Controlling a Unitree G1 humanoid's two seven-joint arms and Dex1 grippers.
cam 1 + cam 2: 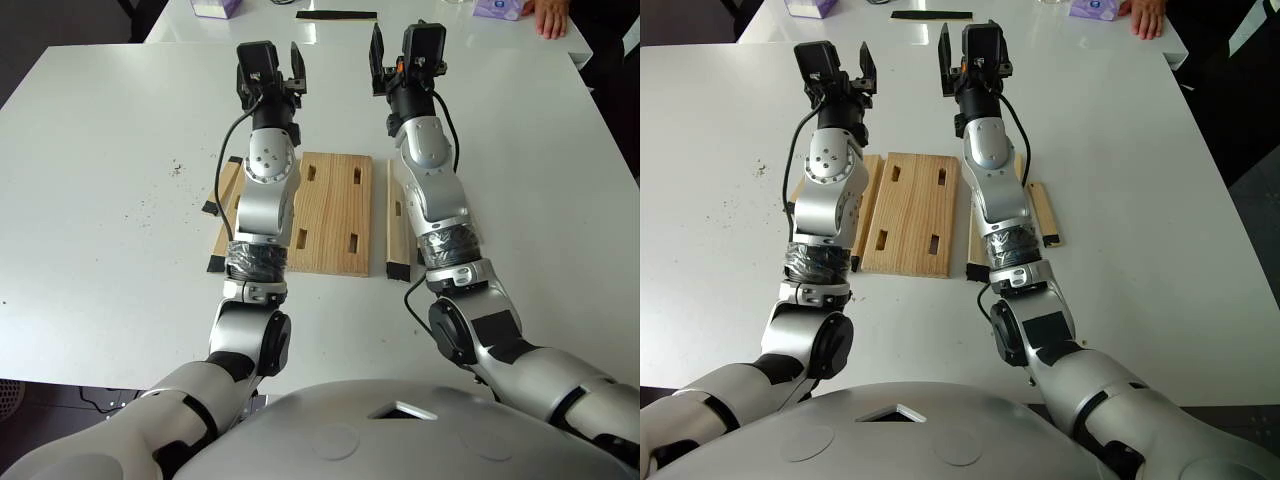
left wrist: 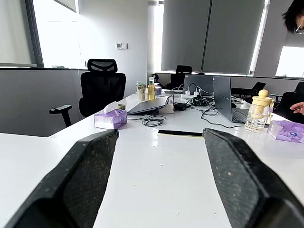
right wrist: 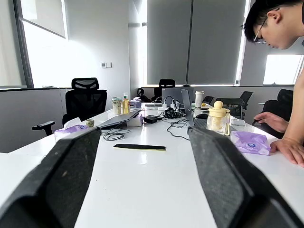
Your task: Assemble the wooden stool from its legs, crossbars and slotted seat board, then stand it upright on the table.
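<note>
left gripper point(image 1: 270, 72): fingers spread wide, holding nothing, raised over bare table point(image 1: 120, 120)
right gripper point(image 1: 402, 62): fingers spread wide, holding nothing, level with the left gripper and just beside it
slotted seat board point(image 1: 335, 212): flat on table, behind both grippers toward the robot, between the two forearms; neither gripper touches it; four slots face up
left wooden pieces point(image 1: 228, 195): flat behind left gripper, along the board's left edge, partly hidden by left forearm; cannot tell if legs or crossbars
right wooden pieces point(image 1: 1044, 213): flat behind right gripper, beside the board's right edge, black ends, partly under right forearm
stool state: unassembled, all parts lying flat
black strip point(image 3: 139, 147): on table ahead of both grippers, well apart
tissue box point(image 2: 110, 118): ahead of left gripper, left of the strip
dark specks point(image 1: 176, 168): on table to the left of left gripper
</note>
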